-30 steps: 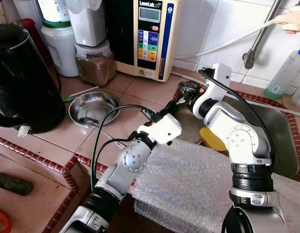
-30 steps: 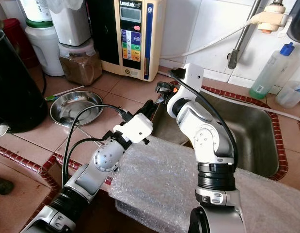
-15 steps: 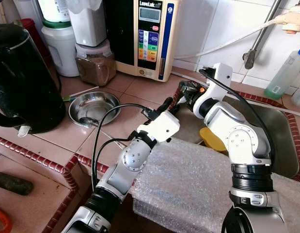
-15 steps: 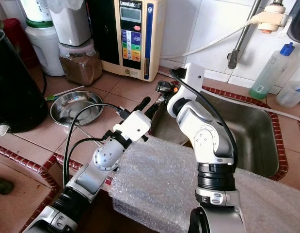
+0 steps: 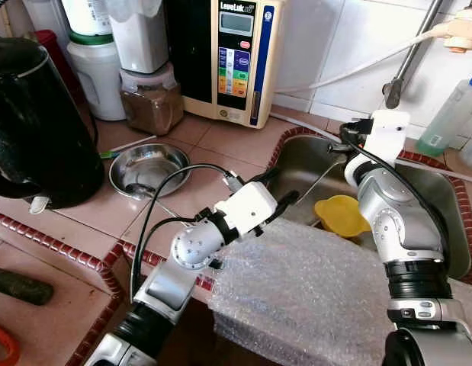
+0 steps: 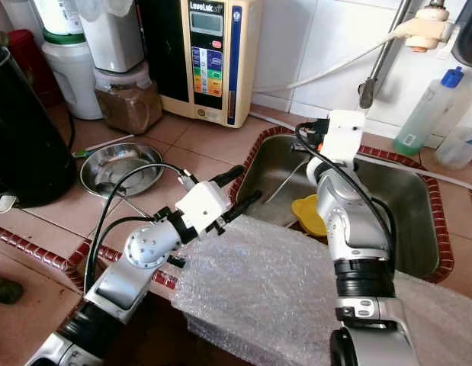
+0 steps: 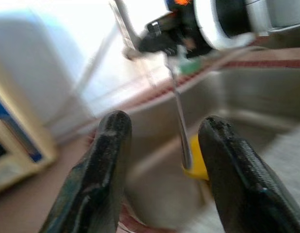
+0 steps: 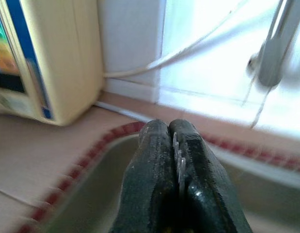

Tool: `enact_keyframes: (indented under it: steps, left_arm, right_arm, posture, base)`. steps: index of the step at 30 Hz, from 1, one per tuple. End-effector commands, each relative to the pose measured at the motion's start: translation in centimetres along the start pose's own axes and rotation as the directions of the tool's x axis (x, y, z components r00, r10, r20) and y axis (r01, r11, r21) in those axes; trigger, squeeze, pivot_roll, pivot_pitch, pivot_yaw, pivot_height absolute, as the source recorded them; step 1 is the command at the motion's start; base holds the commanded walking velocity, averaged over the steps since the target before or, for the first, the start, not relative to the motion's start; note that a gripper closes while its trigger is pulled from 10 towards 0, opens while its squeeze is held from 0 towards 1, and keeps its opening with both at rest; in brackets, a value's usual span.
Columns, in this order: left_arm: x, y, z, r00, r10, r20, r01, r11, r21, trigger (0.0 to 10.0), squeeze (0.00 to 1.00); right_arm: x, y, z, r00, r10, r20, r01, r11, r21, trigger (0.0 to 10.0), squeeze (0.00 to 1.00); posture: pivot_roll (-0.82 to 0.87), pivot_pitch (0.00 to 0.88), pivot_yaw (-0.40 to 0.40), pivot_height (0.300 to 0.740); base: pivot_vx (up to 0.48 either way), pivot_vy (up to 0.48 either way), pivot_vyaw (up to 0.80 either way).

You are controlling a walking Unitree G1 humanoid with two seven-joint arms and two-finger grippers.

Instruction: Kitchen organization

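A steel sink (image 5: 449, 229) sits in the red-tiled counter, a sheet of bubble wrap (image 5: 312, 297) draped over its near edge. The left gripper (image 5: 275, 191) hangs at the sink's left rim, fingers spread apart. The right gripper (image 8: 171, 160) hovers over the sink, fingers pinched on a thin metal utensil (image 6: 285, 185); the left wrist view shows it hanging down to a yellow cup (image 5: 341, 216).
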State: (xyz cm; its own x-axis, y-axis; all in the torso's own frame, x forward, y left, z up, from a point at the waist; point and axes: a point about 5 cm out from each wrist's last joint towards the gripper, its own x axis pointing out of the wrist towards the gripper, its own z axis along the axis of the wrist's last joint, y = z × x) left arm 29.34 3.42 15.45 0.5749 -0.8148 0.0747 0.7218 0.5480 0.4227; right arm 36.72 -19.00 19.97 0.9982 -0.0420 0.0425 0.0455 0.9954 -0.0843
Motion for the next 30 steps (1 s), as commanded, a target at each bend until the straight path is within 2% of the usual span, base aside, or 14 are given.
enact_keyframes:
  steps: [1,2,4,11,13,19,20,21,22,26,27,28,29,30]
  left_arm:
    - [0.0,0.0,0.5,0.999,-0.049,0.003,0.049,0.998,-0.032,10.0,1.00]
    - [0.0,0.0,0.5,0.999,-0.052,0.003,0.052,0.998,-0.035,10.0,1.00]
    - [-0.1,0.2,0.6,0.998,-0.064,-0.003,0.064,0.996,-0.065,10.0,1.00]
    - [-0.5,-0.2,-0.2,0.990,-0.124,-0.067,0.118,0.989,-0.083,10.0,1.00]
    - [-0.7,-0.4,-0.5,0.985,-0.149,-0.091,0.140,0.985,-0.100,10.0,1.00]
    - [-0.9,-0.6,-0.9,0.977,-0.173,-0.122,0.156,0.979,-0.132,10.0,1.00]
    - [-1.0,-0.7,-1.0,0.976,-0.177,-0.129,0.155,0.974,-0.163,10.0,1.00]
    - [-1.0,-0.7,-1.1,0.975,-0.180,-0.132,0.156,0.972,-0.173,10.0,1.00]
    - [-1.0,-0.8,-1.2,0.972,-0.188,-0.140,0.163,0.971,-0.176,10.0,1.00]
    - [-0.9,-0.6,-1.4,0.969,-0.186,-0.162,0.163,0.976,-0.144,10.0,1.00]
    - [-0.8,-0.4,-1.4,0.970,-0.180,-0.166,0.158,0.978,-0.133,10.0,1.00]
    - [-0.8,-0.4,-1.4,0.970,-0.180,-0.166,0.158,0.978,-0.133,10.0,1.00]
    - [-0.8,-0.3,-1.4,0.970,-0.174,-0.169,0.153,0.980,-0.130,10.0,1.00]
    - [-0.7,-0.2,-1.4,0.970,-0.173,-0.173,0.151,0.980,-0.130,10.0,1.00]
  right_arm:
    - [0.0,-0.5,-0.3,0.999,-0.004,0.033,0.008,0.991,-0.137,0.0,0.00]
    - [0.0,-0.5,-0.4,0.999,-0.005,0.034,0.010,0.988,-0.154,0.0,0.00]
    - [-0.1,-0.9,-1.5,1.000,-0.019,-0.002,0.018,0.992,-0.122,0.0,0.00]
    - [-0.5,-1.5,-4.7,0.997,-0.018,-0.076,0.002,0.979,-0.205,0.0,0.00]
    - [-0.8,-1.8,-5.8,0.994,-0.015,-0.105,-0.012,0.967,-0.253,0.0,0.00]
    - [-1.4,-2.2,-7.6,0.986,-0.019,-0.164,-0.021,0.971,-0.239,0.0,0.00]
    - [-1.5,-2.2,-8.0,0.983,-0.015,-0.184,-0.030,0.970,-0.241,1.1,0.00]
    - [-1.6,-2.2,-8.1,0.982,-0.013,-0.189,-0.034,0.969,-0.244,1.1,0.00]
    - [-1.6,-2.2,-8.2,0.982,-0.011,-0.190,-0.036,0.970,-0.241,10.0,0.00]
    - [-1.7,-2.0,-8.7,0.978,0.014,-0.208,-0.066,0.967,-0.247,10.0,0.00]
    - [-1.8,-2.0,-8.8,0.977,0.019,-0.213,-0.070,0.969,-0.239,10.0,0.73]
    - [-1.8,-2.0,-8.8,0.977,0.019,-0.213,-0.070,0.969,-0.239,10.0,0.73]
    - [-1.9,-2.0,-9.1,0.974,0.021,-0.225,-0.073,0.972,-0.224,10.0,1.00]
    - [-1.9,-2.0,-9.2,0.972,0.023,-0.232,-0.075,0.973,-0.219,10.0,1.00]
  posture:
    - [-0.04,0.026,-0.027,0.740]
    - [-0.04,0.026,-0.027,0.740]
    - [-0.04,0.030,-0.024,0.740]
    - [-0.04,0.035,-0.020,0.740]
    - [-0.04,0.037,-0.020,0.740]
    - [-0.04,0.040,-0.019,0.740]
    - [-0.04,0.041,-0.018,0.740]
    - [-0.04,0.041,-0.018,0.740]
    - [-0.05,0.041,-0.018,0.740]
    - [-0.05,0.042,-0.019,0.740]
    - [-0.06,0.042,-0.020,0.740]
    - [-0.06,0.042,-0.020,0.740]
    - [-0.06,0.041,-0.020,0.740]
    - [-0.06,0.041,-0.020,0.740]
  base:
    - [0.000,0.000,0.00]
    - [0.000,0.000,0.00]
    - [0.000,0.000,0.00]
    - [0.000,0.000,0.00]
    - [0.000,0.000,0.00]
    - [0.000,0.000,0.00]
    - [0.000,0.000,0.00]
    - [0.000,0.000,0.00]
    - [0.000,0.000,0.00]
    - [0.000,0.000,0.00]
    - [0.000,0.000,0.00]
    - [0.000,0.000,0.00]
    - [0.000,0.000,0.00]
    - [0.000,0.000,0.00]
